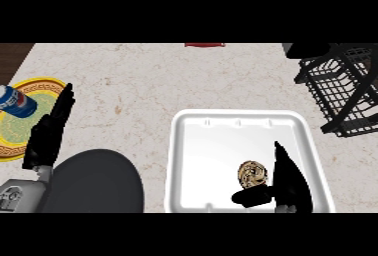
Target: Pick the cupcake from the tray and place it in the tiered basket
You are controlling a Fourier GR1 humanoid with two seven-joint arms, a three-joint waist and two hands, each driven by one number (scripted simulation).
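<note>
right hand (pixel 289 181) stood over the lower right of the white foam tray (pixel 214 150), edge-on, its long fingers straight and pointing towards twelve o'clock, its thumb stuck out towards nine o'clock. the fingers and thumb were apart, not closed round anything. the small brown-topped cupcake (pixel 253 173) sat just below the tray's middle, in the crook of that hand: fingers just beside it at three o'clock, thumb just below it at six o'clock. whether either touched it could not be told. that setting looked like a bracket made ready for a pinch, so the step in hand was most likely the grasp itself, with the lift and carry not yet begun.

the black wire tiered basket (pixel 343 87) stood at two o'clock from the tray, well apart from the cupcake, on the pale marbled counter (pixel 162 85); the carry would have to run up and to the right, over the tray's raised rim.

left hand (pixel 48 132) rested at nine o'clock of the view, fingers straight and up, out of the way. beside it at ten o'clock lay a round yellow patterned plate (pixel 52 84) bearing a blue drink can (pixel 16 100), and at seven o'clock a dark grey round plate (pixel 96 182). none of these lay on the likely path.
</note>
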